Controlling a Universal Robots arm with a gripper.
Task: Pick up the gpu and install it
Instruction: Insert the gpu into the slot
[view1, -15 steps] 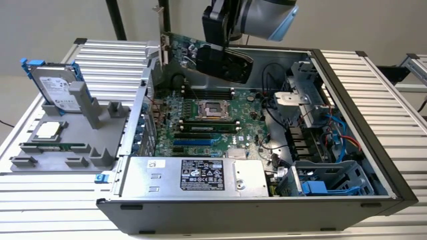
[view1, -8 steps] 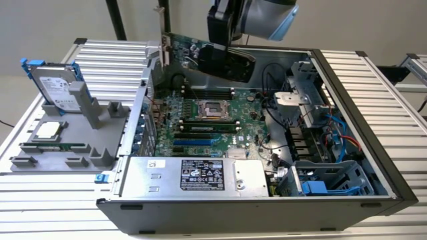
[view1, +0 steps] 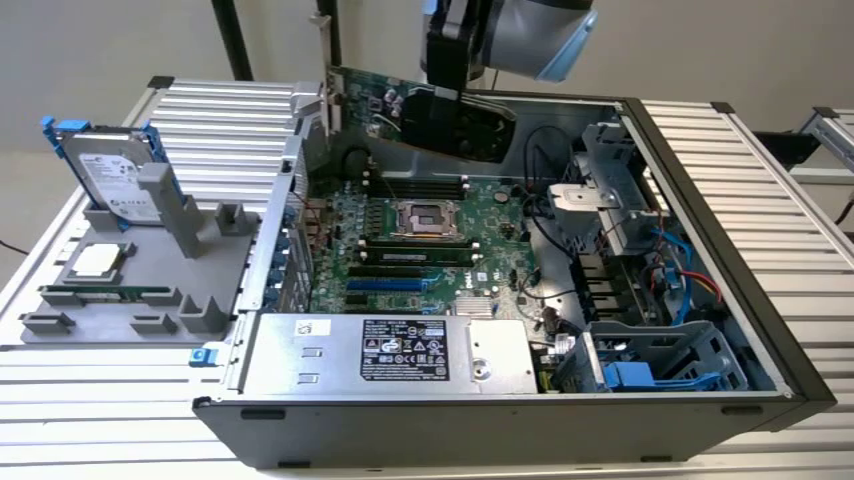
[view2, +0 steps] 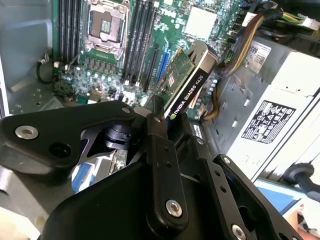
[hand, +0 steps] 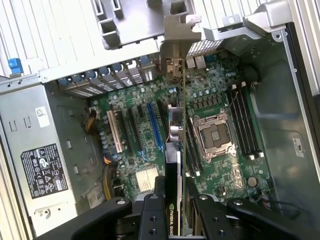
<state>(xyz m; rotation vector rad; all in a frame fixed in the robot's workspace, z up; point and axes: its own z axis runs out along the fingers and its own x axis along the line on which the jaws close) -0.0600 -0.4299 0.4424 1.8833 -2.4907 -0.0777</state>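
The gpu (view1: 400, 105) is a green card with a black cooler and a silver end bracket (view1: 318, 110). It hangs edge-down over the far part of the open computer case (view1: 747, 300), above the motherboard (view1: 400, 240). My gripper (view1: 447, 90) is shut on its top edge. In the second wrist view my gripper (view2: 160, 120) clamps the gpu (view2: 187, 80) near its black cooler. In the first wrist view the gpu (hand: 175, 145) shows edge-on between the fingers (hand: 155, 210), with its bracket (hand: 175, 45) near the case's rear wall and a blue slot (hand: 154, 127) beside it.
A silver power supply (view1: 387, 350) fills the case's near side, and a drive cage (view1: 654, 360) with cables sits toward the exterior view's right. Outside the case, a grey fixture (view1: 160, 330) carries a hard drive (view1: 114, 170), a processor (view1: 96, 262) and a memory stick (view1: 107, 295).
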